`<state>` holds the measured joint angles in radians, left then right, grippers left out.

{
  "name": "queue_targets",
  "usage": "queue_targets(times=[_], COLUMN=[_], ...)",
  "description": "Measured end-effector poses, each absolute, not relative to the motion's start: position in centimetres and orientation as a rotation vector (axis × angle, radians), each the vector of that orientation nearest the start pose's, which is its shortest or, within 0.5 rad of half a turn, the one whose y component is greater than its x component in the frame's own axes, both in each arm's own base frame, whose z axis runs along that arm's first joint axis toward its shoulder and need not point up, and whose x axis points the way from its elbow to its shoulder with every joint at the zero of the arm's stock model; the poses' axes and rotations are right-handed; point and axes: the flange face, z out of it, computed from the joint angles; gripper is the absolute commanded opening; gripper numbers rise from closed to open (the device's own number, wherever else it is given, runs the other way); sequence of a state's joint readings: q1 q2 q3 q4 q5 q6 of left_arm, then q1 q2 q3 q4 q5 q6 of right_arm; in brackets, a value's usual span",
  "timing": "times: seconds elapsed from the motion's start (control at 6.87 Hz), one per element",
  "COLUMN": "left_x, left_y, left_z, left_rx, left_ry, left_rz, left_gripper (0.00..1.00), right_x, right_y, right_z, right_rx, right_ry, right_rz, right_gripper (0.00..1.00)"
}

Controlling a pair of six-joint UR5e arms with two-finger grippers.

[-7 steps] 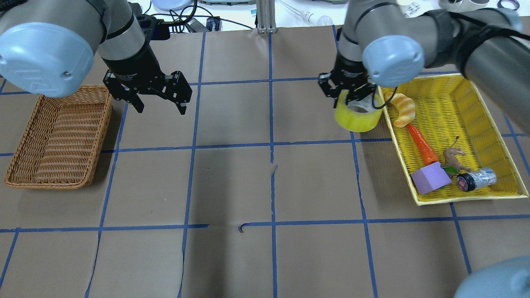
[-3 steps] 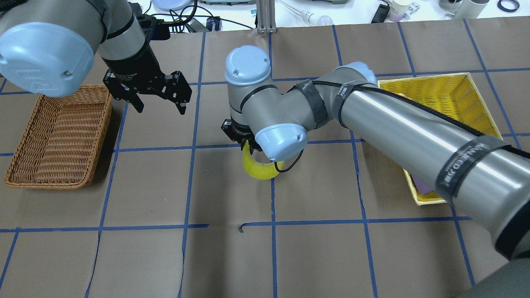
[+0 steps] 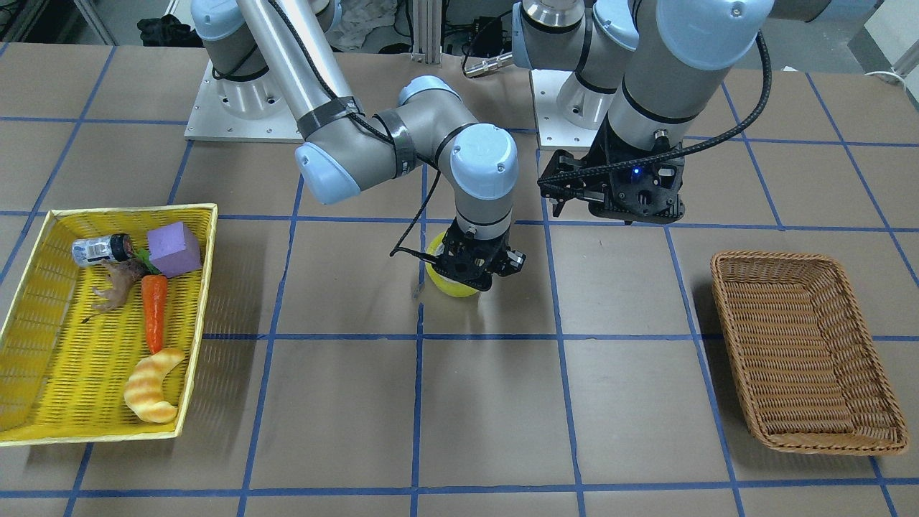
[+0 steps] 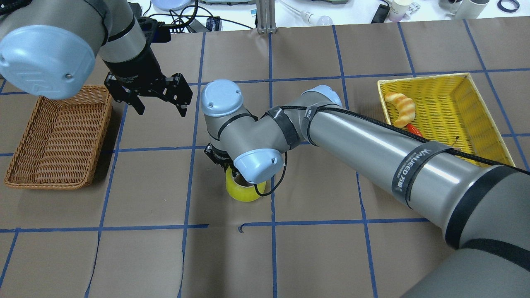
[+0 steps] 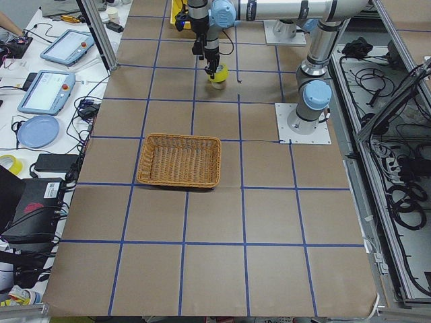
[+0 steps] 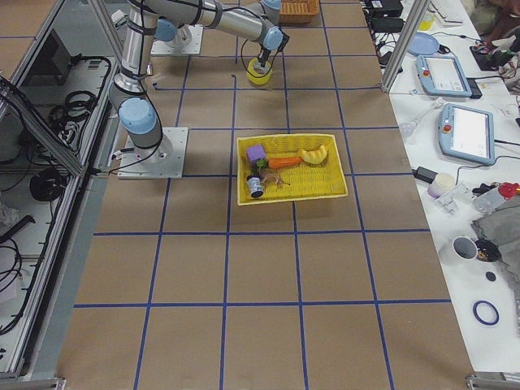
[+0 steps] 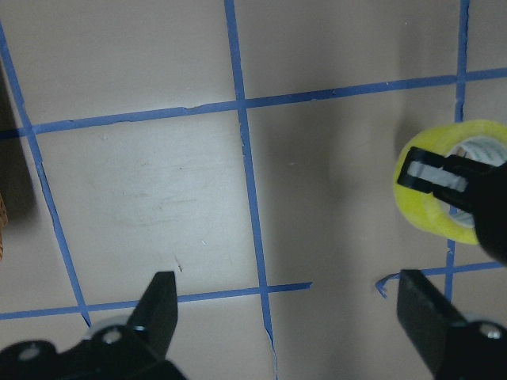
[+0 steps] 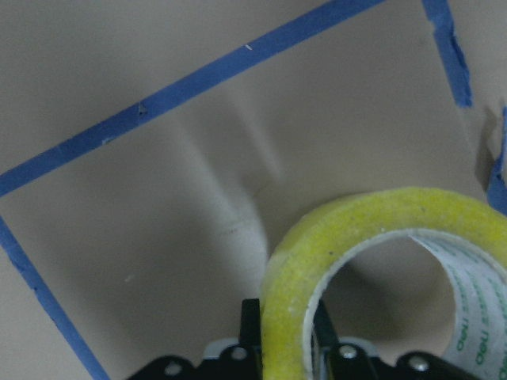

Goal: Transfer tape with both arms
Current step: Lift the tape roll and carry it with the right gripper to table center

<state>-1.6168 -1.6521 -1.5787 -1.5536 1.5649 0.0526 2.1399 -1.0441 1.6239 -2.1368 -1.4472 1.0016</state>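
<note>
Holding the tape [image 4: 244,193] w/ the right gripper [image 3: 470,281]: its fingers [image 8: 250,328] pinch the ring's wall, one outside the yellow band, the other inside the core, per the right wrist cam. Roll hangs directly below those fingertips, low over the table [image 4: 314,256]; can't tell if it touches. Opening faces roughly up w/ a slight tilt, so I read its axis as near upright. Left gripper [image 4: 161,108] is empty, spread wide, higher and well apart. From its fingertips the tape lies toward the robot's right and back toward the base; in the left wrist cam it sits outside the gap, past one finger. Left arm is nearer the wicker basket [image 4: 62,136], so I reckon the right must let go of the tape on the table first, then the left can pick it up from there.
</note>
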Motion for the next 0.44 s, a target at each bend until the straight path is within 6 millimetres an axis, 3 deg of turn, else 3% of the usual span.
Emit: queue_targets(times=[0.29, 0.44], left_x=[-15.8, -15.8], left_y=[-51.2, -51.3], left_z=[44.5, 44.5], left_rx=[0.159, 0.160], left_ry=[3.143, 3.143], left_rz=[0.091, 0.085], left_gripper=[1.00, 1.00], right_x=[46.2, 44.4], right_y=[-46.6, -47.7], right_z=[23.4, 25.7], right_rx=[0.601, 0.575], right_ry=[3.004, 3.007], right_rz=[0.074, 0.017], right_gripper=[1.00, 1.00])
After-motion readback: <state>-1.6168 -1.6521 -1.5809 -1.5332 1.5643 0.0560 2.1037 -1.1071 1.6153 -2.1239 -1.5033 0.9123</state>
